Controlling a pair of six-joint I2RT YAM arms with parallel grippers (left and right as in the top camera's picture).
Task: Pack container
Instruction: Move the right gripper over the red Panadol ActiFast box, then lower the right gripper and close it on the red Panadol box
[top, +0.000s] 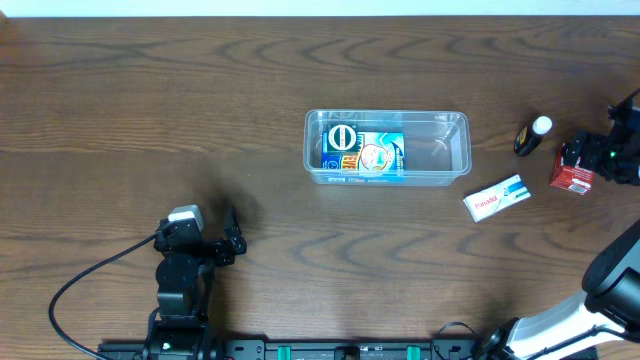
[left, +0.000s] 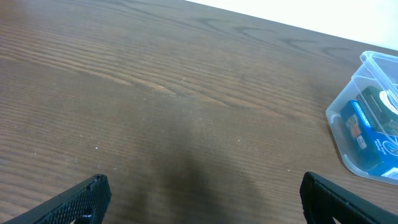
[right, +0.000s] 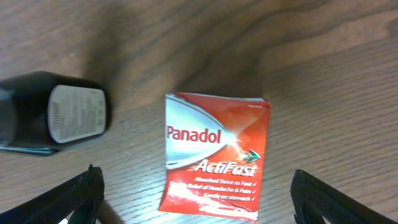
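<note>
The container is a clear rectangular tub at the table's centre, holding a blue box and a dark round item. In the left wrist view the container shows at the right edge. My right gripper hovers open at the far right over a red Panadol ActiFast box. The right wrist view shows that red box lying flat between the spread fingers of my right gripper, untouched. My left gripper stands open over bare wood at the front left, and in its own view the left gripper holds nothing.
A black bottle with a white cap lies just left of the red box, and the bottle is close to my right gripper's left finger. A white Panadol box lies between the container and the red box.
</note>
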